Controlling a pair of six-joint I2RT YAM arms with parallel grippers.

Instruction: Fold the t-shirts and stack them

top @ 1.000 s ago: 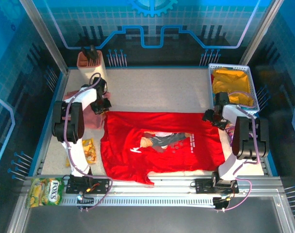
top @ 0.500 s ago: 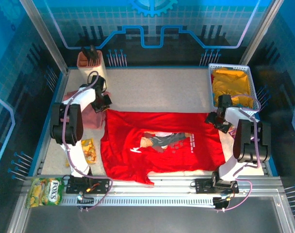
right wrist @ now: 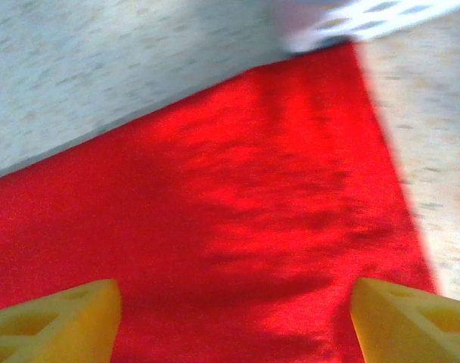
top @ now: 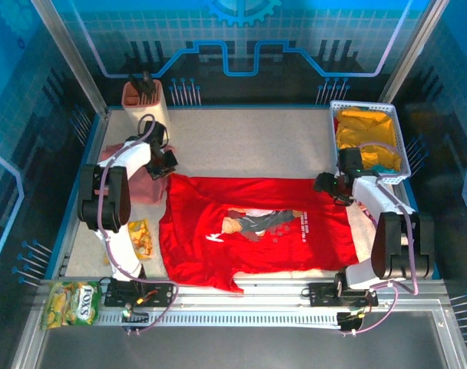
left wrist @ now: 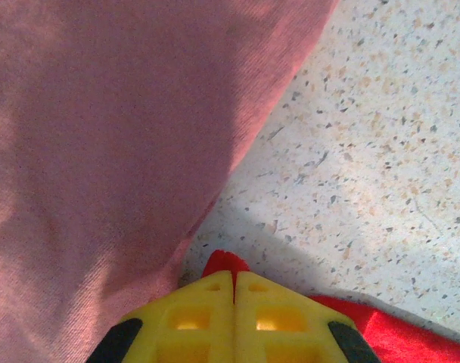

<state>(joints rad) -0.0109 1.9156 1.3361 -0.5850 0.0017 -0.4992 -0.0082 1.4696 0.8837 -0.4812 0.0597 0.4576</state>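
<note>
A bright red t-shirt [top: 256, 231] with a cartoon print lies spread flat in the middle of the table. Its far-left corner [left wrist: 224, 262] is pinched between the shut yellow fingers of my left gripper [left wrist: 234, 277], which sits at that corner [top: 167, 164]. A dusty-pink t-shirt [top: 144, 187] lies bunched just left of it, close under the left wrist [left wrist: 101, 151]. My right gripper [top: 329, 184] hovers over the red shirt's far-right corner [right wrist: 237, 204], its fingers [right wrist: 56, 318] wide open with only cloth below them.
A white basket [top: 364, 104] holding yellow cloth stands at the back right, its edge just beyond the red shirt [right wrist: 374, 13]. A brown holder [top: 144, 94] stands at the back left. Snack packets lie at the left [top: 141, 237] and on the front rail [top: 72, 302].
The right gripper has shifted left over the red shirt's far-right corner while its elbow swung out to the right. The left gripper has stayed at the far-left corner.
</note>
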